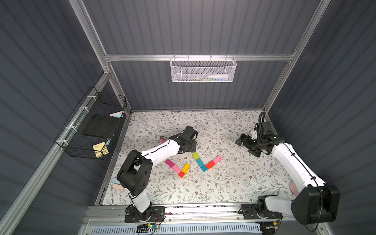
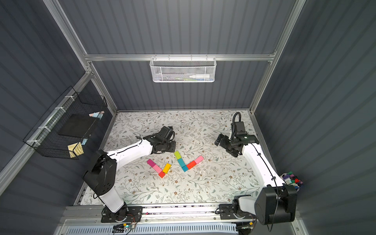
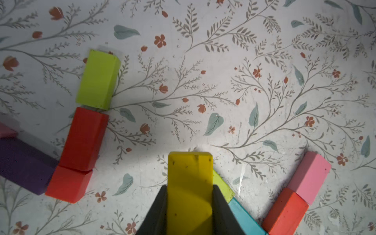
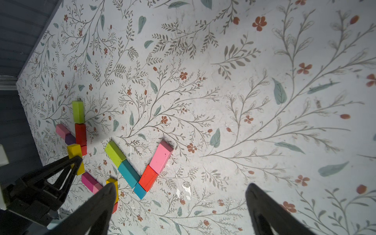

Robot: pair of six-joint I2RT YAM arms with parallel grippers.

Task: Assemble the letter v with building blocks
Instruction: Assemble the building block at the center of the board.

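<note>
My left gripper is shut on a yellow block, held on end just above the mat. In both top views the left gripper hangs over the lime end of a finished V of lime, teal, red and pink blocks. To its left lies a shorter V of magenta, pink, red and yellow. A third group shows in the left wrist view: lime, red, small red, purple. My right gripper is open over bare mat, to the right of the blocks.
A black wire basket hangs on the left wall with a yellow sticky pad. A white mesh basket hangs on the back wall. Pastel cases lie by the mat's left edge. Markers sit at the right.
</note>
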